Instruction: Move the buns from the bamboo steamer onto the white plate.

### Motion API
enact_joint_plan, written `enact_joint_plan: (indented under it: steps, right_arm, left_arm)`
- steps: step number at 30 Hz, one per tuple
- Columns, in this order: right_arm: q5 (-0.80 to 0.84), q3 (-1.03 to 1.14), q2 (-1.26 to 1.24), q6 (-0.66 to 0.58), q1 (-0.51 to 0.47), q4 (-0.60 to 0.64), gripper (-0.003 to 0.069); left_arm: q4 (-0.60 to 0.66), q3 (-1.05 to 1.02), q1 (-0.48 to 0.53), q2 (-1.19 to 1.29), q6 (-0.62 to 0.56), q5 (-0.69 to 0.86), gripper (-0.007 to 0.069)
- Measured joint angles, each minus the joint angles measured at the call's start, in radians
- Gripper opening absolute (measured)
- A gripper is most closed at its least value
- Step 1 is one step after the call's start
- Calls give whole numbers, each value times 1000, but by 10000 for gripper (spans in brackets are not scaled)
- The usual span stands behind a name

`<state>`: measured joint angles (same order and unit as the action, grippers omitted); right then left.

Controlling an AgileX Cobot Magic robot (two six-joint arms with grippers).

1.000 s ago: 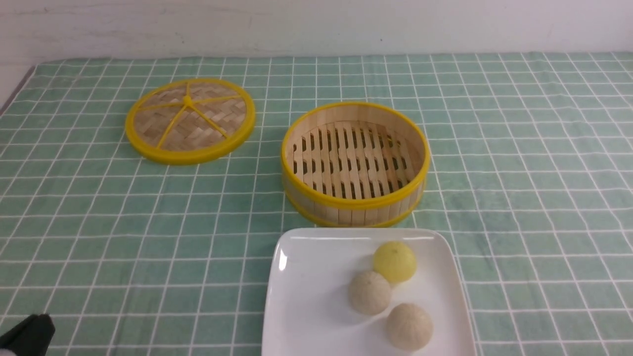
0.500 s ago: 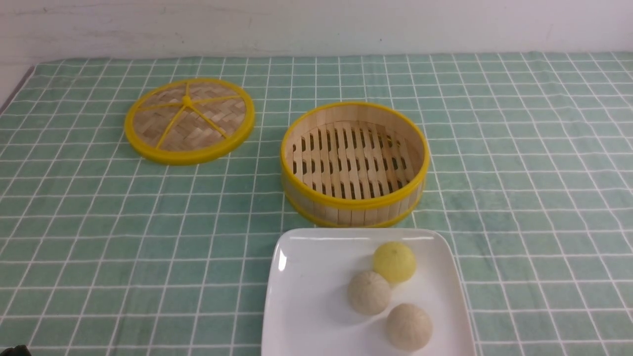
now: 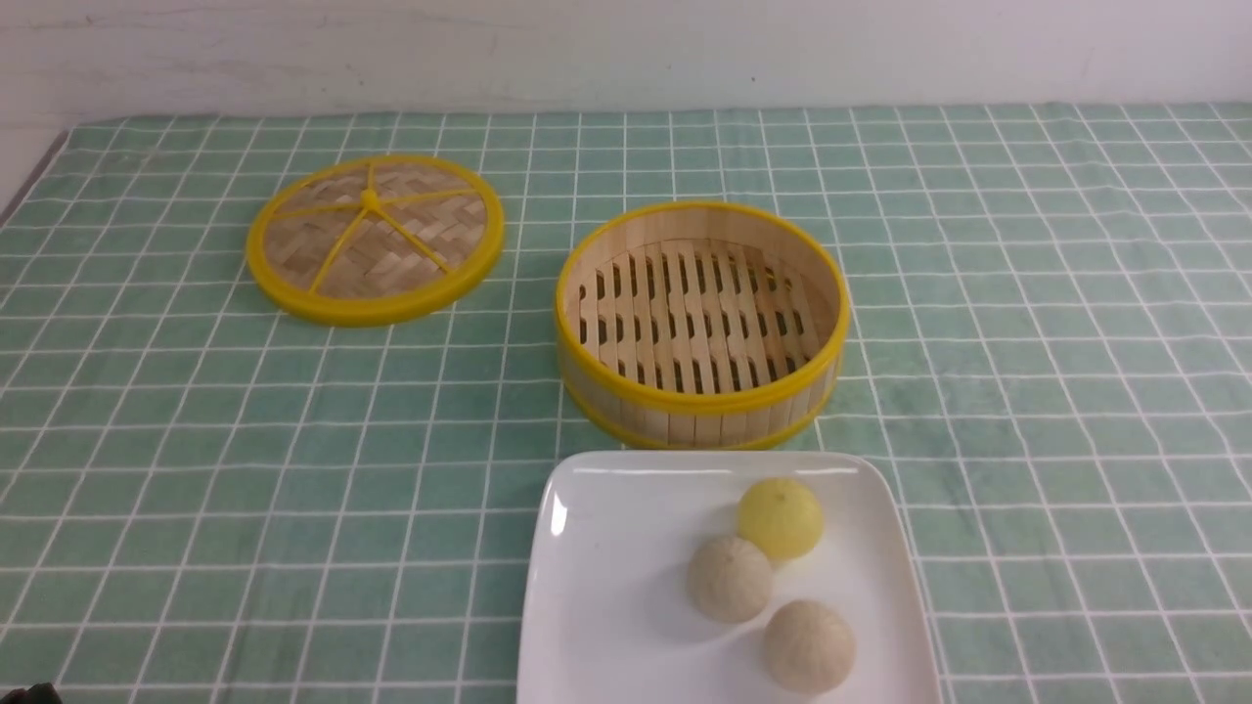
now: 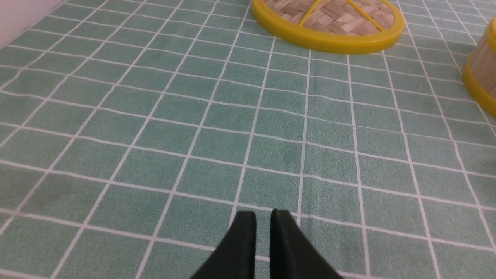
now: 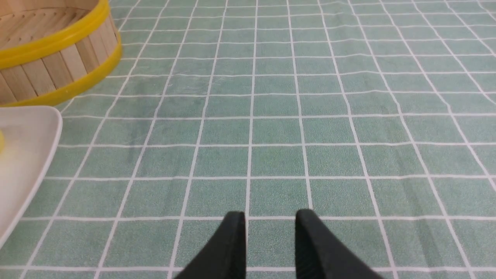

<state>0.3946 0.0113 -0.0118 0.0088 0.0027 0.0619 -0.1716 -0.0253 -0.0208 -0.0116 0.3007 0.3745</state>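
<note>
Buns sit yellow and cream on white plate, just before empty bamboo steamer; green checked desk; left jaws nearly closed, right jaws slightly parted.

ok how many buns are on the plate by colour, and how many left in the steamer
yellow bun: 1
pale cream bun: 1
tan bun: 1
total on the white plate: 3
in the bamboo steamer: 0
</note>
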Motion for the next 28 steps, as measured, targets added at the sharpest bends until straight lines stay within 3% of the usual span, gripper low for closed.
enact_joint_plan:
  steps: [28]
  right_arm:
    - [0,0,0,0,0,0,236]
  left_arm:
    - [-2,0,0,0,1,0,102]
